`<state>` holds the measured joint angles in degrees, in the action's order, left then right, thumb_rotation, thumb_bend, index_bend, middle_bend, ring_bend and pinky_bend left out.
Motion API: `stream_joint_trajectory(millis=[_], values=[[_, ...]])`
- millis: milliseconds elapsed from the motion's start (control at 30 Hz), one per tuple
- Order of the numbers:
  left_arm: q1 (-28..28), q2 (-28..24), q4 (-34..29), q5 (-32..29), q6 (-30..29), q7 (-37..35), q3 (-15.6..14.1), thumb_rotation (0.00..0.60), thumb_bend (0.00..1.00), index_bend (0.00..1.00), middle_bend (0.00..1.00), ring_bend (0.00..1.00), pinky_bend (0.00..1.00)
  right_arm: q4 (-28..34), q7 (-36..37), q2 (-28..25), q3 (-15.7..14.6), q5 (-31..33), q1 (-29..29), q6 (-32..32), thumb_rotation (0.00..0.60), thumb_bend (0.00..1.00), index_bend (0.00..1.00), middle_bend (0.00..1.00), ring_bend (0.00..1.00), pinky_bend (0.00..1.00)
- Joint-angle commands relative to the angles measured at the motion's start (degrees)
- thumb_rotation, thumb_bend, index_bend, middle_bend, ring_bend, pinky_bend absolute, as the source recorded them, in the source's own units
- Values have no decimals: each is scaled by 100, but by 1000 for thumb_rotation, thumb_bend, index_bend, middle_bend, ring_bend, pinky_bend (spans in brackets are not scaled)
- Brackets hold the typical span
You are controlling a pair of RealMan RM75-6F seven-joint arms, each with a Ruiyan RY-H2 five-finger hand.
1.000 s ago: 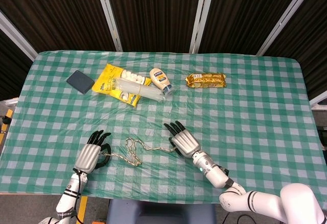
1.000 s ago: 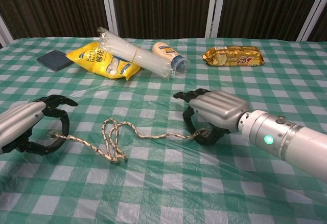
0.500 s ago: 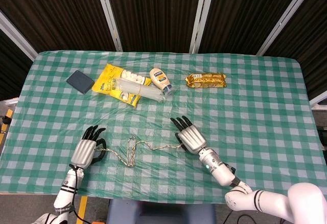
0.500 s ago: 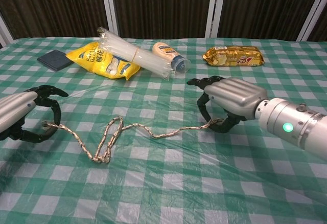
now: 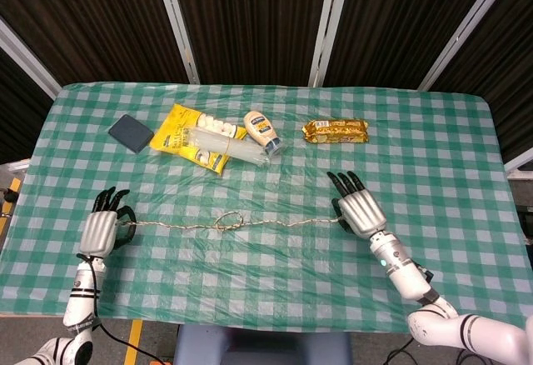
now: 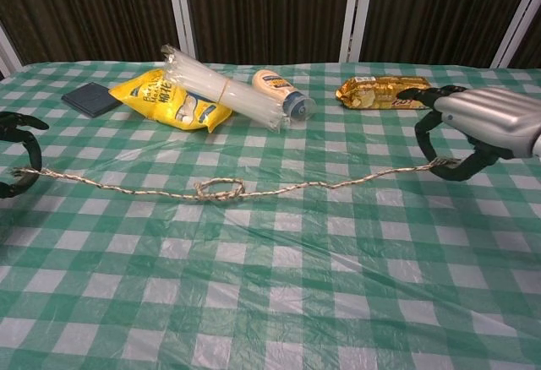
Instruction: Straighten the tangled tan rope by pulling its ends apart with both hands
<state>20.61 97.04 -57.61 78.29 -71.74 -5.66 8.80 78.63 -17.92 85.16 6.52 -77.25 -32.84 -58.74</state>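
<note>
1. Over the last second I have drawn my hands well apart, and the tan rope (image 5: 233, 223) has gone from a loose looping tangle to one nearly straight line across the checked tablecloth (image 5: 433, 165).
2. One small loose loop remains about midway between my two sets of fingers, still open but smaller than the loops before. I judge the pull is largely done, but the rope is not fully straight.
3. My left hand (image 5: 102, 227) sits knuckles-up, fingers curled around the rope's left end, which runs out from its fingertips.
4. My right hand (image 5: 360, 211) is likewise knuckles-up, thumb and fingers (image 6: 427, 133) hooked closed on the right end.
5. The rope sags slightly toward my right fingers, so a little slack is left.
</note>
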Motion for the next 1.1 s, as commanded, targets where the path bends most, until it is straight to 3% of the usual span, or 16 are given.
stream_joint_trajectory(millis=[33, 500, 1100], values=[[3, -4, 111, -82, 83, -81, 42, 600, 482, 671, 151, 25, 81, 65, 140, -184, -63, 30, 130, -93, 600, 509, 780, 88, 0, 0], [160, 195, 944, -521, 651, -297, 256, 600, 482, 671, 151, 27, 81, -386, 884, -719, -195, 249, 681, -342, 600, 508, 780, 88, 0, 0], [350, 484, 1565, -612, 1032, -471, 280, 600, 483, 671, 154, 28, 82, -1204, 1562, -635, -283, 240, 948, -194, 600, 509, 780, 88, 0, 0]])
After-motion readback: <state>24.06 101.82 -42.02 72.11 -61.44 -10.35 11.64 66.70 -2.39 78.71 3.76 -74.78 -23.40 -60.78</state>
